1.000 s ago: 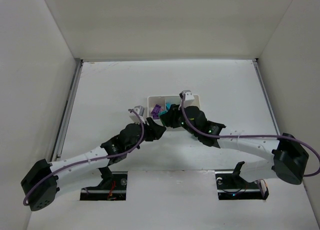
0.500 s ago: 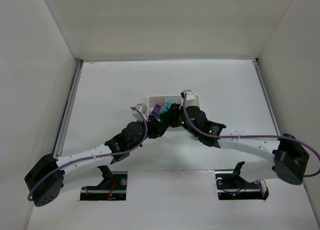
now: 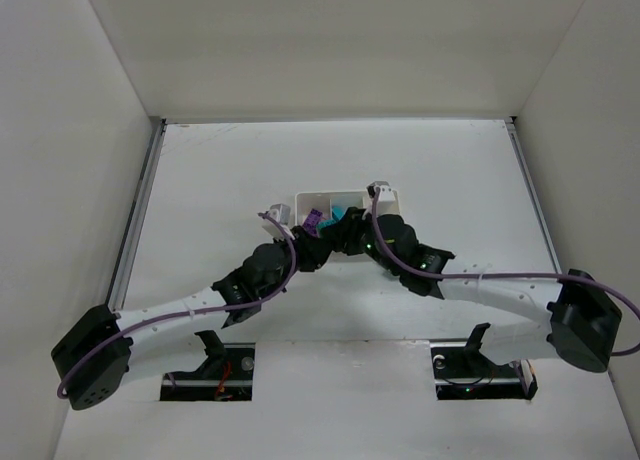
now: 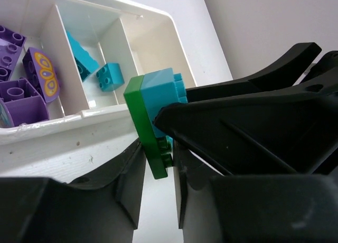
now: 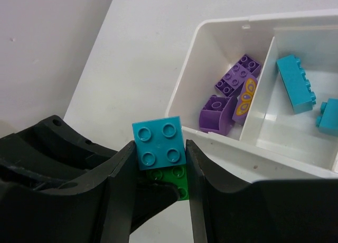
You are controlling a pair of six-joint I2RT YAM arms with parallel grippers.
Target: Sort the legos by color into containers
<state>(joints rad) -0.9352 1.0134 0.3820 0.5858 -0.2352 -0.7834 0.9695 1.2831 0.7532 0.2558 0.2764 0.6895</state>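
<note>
A small stack, a cyan brick (image 5: 158, 142) on a green plate (image 5: 171, 180), is held between both grippers just in front of the white tray (image 5: 253, 159). My right gripper (image 5: 158, 148) is shut on the cyan brick. My left gripper (image 4: 158, 161) is shut on the green plate (image 4: 145, 124), with the cyan brick (image 4: 163, 97) above its fingers. In the top view the left gripper (image 3: 312, 248) and right gripper (image 3: 338, 238) meet at the tray's (image 3: 310, 193) near edge. Purple bricks (image 5: 232, 103) lie in the left compartment and cyan bricks (image 5: 296, 84) in the middle one.
The tray's third compartment (image 4: 145, 47) shows no bricks in the left wrist view. White enclosure walls stand at the left, right and back of the table. Both arms cross the near half of the table.
The left arm has moved only slightly, up and forward, its gripper still close to the right gripper at the tray's near edge. The right gripper has hardly moved.
</note>
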